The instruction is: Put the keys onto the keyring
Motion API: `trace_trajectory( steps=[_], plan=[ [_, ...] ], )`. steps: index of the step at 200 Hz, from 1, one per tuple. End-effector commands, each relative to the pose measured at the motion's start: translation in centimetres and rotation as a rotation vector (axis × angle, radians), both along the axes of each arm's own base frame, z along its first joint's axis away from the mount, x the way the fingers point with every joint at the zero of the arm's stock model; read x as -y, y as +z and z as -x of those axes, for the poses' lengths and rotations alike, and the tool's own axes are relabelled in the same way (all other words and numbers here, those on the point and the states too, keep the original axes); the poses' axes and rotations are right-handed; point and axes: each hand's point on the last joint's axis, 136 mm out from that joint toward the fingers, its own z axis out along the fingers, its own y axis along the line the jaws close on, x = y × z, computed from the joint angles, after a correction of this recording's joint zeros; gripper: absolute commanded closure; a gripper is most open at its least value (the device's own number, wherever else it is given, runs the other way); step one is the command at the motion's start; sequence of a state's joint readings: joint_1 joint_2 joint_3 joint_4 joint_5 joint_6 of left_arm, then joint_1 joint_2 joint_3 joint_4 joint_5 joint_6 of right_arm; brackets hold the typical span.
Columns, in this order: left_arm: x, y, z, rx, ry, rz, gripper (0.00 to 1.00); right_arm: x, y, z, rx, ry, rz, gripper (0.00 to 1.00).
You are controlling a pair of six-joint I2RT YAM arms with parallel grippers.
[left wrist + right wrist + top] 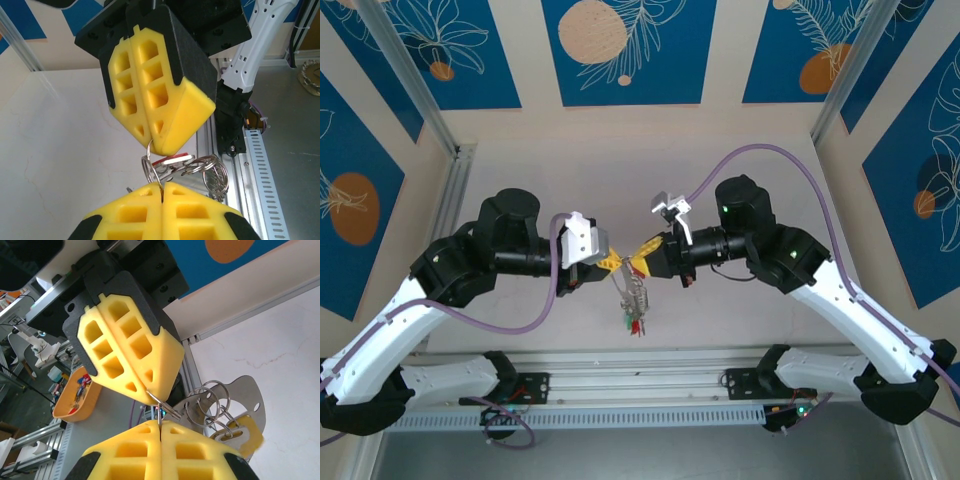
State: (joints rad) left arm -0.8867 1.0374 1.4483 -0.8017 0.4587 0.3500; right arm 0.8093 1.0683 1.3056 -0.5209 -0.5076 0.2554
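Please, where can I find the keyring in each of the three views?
Top external: keyring at centre, between left gripper and right gripper, keys hanging below.
Left wrist: keyring low centre, between the yellow jaws.
Right wrist: keyring low centre, likewise.
Shared landmark: the two shut yellow grippers pinching it.

The left arm (420,300) and right arm (850,300) share white lower links just above the slotted rail (640,385), black joint housings farther from it, and a purple cable (510,325) looping along each. The left pincer (610,262) and right pincer (642,262) wear yellow foam pads (192,107) moulded with square pockets, backed by black plates.
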Motion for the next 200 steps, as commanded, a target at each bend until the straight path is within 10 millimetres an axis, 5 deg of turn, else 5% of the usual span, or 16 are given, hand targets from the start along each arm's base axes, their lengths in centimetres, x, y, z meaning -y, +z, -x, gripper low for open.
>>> trace_trajectory(
  steps=[1, 146, 200],
  plan=[
    [0.2, 1.8, 0.5, 0.053, -0.03, 0.044, 1.0, 0.5, 1.2, 0.0, 0.033, -0.016, -0.051, 1.0],
    [0.4, 2.4, 0.9, 0.053, -0.059, 0.069, 1.0, 0.3, -0.8, -1.8, -0.026, -0.063, 0.017, 1.0],
    [0.4, 2.1, 0.6, 0.054, -0.044, 0.059, 1.0, 0.9, 0.1, -1.2, -0.013, -0.059, -0.018, 1.0]
  ],
)
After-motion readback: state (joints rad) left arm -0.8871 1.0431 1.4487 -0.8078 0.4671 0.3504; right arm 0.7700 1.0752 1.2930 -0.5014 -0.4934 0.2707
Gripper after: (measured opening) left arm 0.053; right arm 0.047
